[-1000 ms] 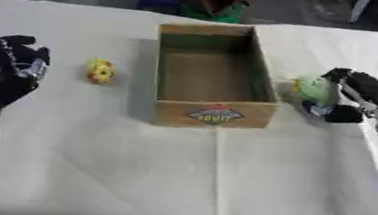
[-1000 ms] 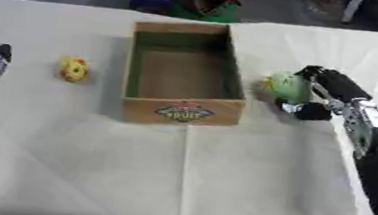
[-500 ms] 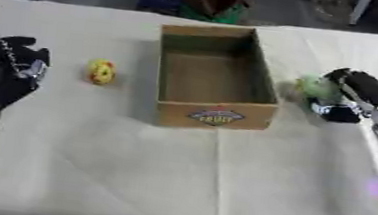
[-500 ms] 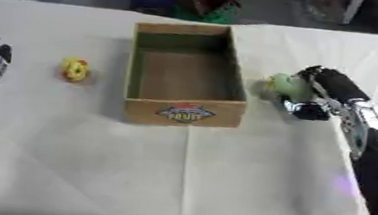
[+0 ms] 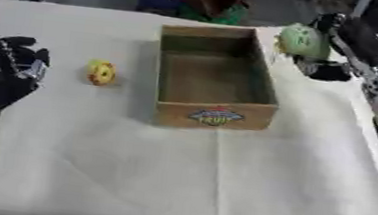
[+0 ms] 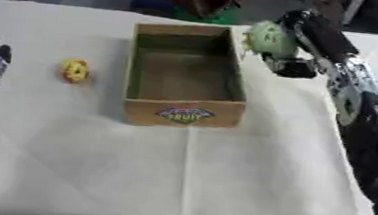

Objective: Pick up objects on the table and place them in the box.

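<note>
Right hand [image 5: 335, 47] curled round a green ball [image 5: 303, 40], up off the table – at about 2 o'clock from the box [image 5: 214, 113], just beside its far right corner. Yellow toy [image 5: 100, 72] lying at 9 o'clock of the box. Left hand [image 5: 10, 68] resting, fingers spread – far left edge.

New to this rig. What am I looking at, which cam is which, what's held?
A humanoid upper body driven by a person. Both pictures come from one stereo camera in its head, looking down: left eye and right eye, same moment. On the white-covered table stands an open cardboard box, which looks empty. A small yellow object lies to its left. The right robot hand holds a pale green round object beside the box's far right corner. The left robot hand rests idle at the left edge.
</note>
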Motion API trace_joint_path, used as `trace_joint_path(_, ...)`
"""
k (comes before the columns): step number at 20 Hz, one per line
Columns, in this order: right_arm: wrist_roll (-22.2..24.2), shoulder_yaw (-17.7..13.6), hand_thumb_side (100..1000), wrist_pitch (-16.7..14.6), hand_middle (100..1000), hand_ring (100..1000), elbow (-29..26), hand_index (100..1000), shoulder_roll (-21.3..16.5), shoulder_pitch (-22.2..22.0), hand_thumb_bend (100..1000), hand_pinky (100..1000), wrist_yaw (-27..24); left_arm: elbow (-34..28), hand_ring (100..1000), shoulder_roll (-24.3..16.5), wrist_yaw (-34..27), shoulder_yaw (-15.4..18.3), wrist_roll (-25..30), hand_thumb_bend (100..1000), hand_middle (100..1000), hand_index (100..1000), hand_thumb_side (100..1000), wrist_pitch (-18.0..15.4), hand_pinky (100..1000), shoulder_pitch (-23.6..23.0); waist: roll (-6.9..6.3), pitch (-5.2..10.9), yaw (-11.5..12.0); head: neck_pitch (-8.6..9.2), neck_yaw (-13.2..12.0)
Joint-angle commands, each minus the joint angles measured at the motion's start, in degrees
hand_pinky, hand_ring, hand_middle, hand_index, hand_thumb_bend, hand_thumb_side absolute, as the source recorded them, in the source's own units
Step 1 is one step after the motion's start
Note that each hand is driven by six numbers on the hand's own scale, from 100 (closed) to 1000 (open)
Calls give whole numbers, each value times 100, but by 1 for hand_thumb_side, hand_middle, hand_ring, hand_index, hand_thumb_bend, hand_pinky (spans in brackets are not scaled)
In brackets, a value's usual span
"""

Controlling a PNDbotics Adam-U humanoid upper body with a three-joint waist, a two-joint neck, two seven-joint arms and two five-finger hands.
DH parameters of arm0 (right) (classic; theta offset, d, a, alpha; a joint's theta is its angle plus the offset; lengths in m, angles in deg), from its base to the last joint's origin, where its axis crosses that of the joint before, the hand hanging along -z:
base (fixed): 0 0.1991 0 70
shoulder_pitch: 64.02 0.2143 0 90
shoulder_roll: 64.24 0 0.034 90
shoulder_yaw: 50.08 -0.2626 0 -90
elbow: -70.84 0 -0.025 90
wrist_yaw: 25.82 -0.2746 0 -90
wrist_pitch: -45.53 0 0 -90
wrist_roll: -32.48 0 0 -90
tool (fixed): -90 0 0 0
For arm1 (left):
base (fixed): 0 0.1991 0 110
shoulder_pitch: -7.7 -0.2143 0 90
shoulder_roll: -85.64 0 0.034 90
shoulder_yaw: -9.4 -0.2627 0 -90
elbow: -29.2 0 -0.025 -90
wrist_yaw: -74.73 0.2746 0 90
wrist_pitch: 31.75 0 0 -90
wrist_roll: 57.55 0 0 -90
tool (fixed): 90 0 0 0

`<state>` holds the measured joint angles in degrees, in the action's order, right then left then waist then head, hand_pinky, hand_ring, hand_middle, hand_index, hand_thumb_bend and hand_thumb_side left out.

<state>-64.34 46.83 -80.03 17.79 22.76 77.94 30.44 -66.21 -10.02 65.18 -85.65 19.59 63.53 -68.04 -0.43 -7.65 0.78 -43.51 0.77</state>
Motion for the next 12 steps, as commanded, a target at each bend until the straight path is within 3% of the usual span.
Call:
trace_joint_path(1,295,120,345,-89,486,469,-174,616,-1,232,100,431,-366,-106,621,-91,0,7,31,257,533,726,209,-7,684,101,-13,91,42,54,48)
trace_joint_path(5,713,232,387,-120,494,481,-64,633,125,343,100,450,-670,-118,620,-81,-3,-17,57,257,533,726,209,0,684,142,-17,65,145,88,88)
trace_joint_path(12,1261,341,538,-384,512,500,184,655,370,297,144,476,-466,-119,620,-69,-3,-28,76,259,532,725,209,5,684,171,-8,29,204,102,100)
